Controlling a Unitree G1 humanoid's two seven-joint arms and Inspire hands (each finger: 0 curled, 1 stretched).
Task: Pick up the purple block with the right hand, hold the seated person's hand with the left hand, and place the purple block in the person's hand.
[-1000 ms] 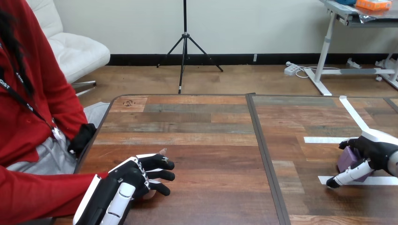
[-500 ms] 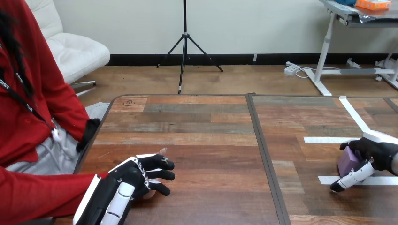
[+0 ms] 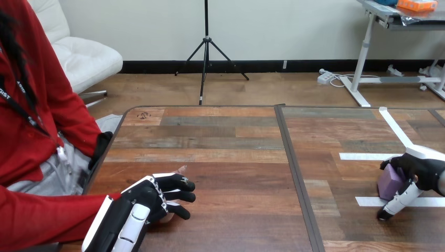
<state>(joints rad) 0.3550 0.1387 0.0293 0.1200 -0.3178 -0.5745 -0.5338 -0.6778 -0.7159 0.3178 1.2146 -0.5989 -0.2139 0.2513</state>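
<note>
Head view: right hand (image 3: 425, 170) is at the picture's far right edge, cupped on the purple block (image 3: 391, 182). The fingers (image 3: 389, 163) hook over the block's top and far side. The thumb (image 3: 399, 200) runs straight past the near lower corner, tip down by the white tape strip (image 3: 367, 201). The block looks to be sitting on the table, not lifted. It's a partial grasp at best, since the thumb is beside the block, not squeezing it.

Risks here:
- Lifting now with a loose thumb lets the block pivot out under the fingers and drop.
- The thumb tip may drag on the table during the lift and knock the block sideways.

Same view, left side: left hand (image 3: 139, 207) lies over the person's hand (image 3: 182, 169), fingers curled down round it. One of the person's fingertips pokes out past them.

Risks there:
- The robot hand covers the palm, so there's no open landing spot for the block (hold needs to come from under or the side).
- The carry runs right across the table, so a weak pinch has plenty of chance to slip.
- Squeezing harder could pinch the person.
</note>
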